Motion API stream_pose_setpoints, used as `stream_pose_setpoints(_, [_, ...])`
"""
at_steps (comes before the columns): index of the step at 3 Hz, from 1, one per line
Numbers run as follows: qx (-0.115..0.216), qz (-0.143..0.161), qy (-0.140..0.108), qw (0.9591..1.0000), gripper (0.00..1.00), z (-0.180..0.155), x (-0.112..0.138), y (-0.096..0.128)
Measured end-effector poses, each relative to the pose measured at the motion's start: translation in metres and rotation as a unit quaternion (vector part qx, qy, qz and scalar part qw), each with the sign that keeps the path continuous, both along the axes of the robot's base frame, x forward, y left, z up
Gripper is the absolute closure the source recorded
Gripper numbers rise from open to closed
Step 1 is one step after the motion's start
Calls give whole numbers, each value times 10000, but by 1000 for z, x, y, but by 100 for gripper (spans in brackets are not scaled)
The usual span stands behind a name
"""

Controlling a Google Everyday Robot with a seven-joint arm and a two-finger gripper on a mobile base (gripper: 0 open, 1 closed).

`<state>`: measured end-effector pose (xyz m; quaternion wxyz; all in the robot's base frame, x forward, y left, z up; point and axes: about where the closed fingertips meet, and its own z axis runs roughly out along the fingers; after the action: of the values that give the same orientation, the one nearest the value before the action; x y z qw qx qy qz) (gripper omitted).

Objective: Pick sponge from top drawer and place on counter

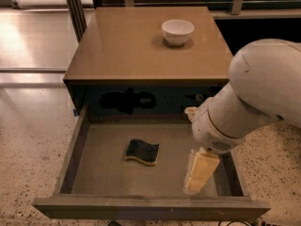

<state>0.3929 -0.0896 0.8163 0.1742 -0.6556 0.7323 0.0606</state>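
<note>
Gripper [200, 173], fully open, hangs in the top drawer [103, 178] off the table's [131, 46] front-right corner; descending here, I'd likely miss the sponge [142, 151].

Dim warm light; tool [200, 173] in drawer [141, 209]
</note>
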Motion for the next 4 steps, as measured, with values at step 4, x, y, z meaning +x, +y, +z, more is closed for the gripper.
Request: stream_pose_setpoints(4, [-95, 346, -535, 9979, 0, -74, 69, 33])
